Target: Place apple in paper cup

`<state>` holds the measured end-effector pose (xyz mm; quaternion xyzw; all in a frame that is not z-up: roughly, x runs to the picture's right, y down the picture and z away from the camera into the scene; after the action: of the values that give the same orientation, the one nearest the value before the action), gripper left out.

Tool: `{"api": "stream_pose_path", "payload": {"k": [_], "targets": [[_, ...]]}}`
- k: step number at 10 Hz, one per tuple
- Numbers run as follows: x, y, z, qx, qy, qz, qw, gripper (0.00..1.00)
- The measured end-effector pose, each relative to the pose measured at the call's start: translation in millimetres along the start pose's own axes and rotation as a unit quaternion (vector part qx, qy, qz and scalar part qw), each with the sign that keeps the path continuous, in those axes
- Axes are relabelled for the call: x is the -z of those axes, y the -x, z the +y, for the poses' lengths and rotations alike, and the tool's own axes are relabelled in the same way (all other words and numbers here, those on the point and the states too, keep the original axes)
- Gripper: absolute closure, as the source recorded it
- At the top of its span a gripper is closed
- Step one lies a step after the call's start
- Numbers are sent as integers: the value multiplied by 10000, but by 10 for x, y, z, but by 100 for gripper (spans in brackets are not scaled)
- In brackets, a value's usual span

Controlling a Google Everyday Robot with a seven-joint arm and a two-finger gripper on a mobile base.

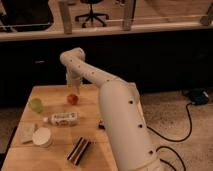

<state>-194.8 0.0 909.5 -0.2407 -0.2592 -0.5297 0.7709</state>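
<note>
The red apple [73, 99] lies on the wooden table [55, 147] toward its far side. My gripper [72, 87] hangs just above the apple, pointing down at it, at the end of the white arm [95, 76]. A white paper cup [42, 137] sits near the table's front left, seen from above, well away from the apple.
A green cup [35, 104] stands at the left of the apple. A white plastic bottle [62, 118] lies on its side mid-table. A dark striped packet [79, 150] lies near the front edge. A pale packet [27, 132] sits beside the paper cup.
</note>
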Motion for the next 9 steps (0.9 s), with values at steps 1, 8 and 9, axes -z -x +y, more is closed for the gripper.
{"api": "stream_pose_path", "payload": {"k": [1, 8, 9], "targets": [[4, -3, 9, 15, -1, -1, 10000, 63], [-83, 35, -58, 75, 83, -36, 9999, 20], [-116, 44, -61, 61, 103, -60, 9999, 20]]}}
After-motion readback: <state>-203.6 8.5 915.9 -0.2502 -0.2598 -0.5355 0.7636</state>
